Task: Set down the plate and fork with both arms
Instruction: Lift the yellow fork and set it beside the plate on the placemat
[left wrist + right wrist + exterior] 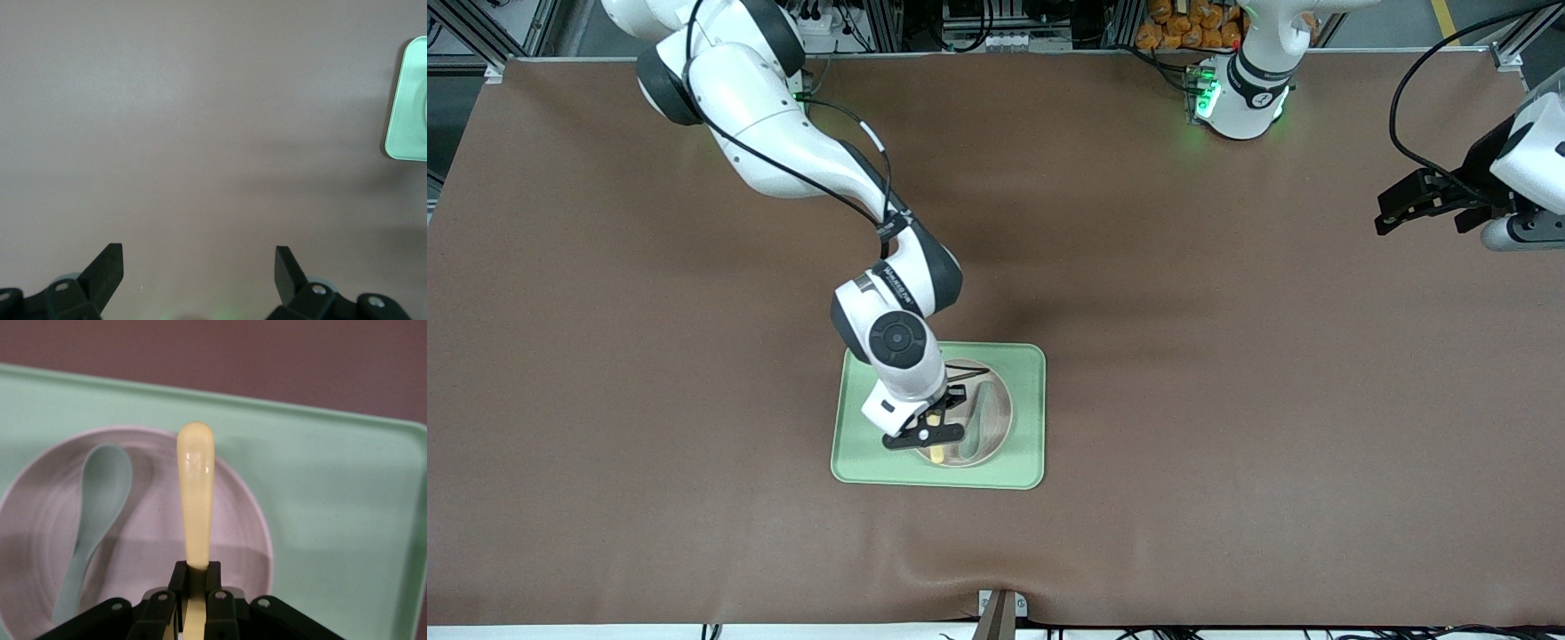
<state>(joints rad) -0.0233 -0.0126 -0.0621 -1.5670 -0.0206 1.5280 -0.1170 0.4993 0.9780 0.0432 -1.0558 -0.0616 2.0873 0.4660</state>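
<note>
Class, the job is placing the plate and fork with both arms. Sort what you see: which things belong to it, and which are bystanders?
Job: plate; fork, gripped by right gripper; left gripper, open, waiting.
Bystanders: spoon on plate; tray.

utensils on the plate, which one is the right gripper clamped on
The pale yellow fork: the right gripper is shut on its handle over the plate. The teal spoon lies loose beside it.
</note>
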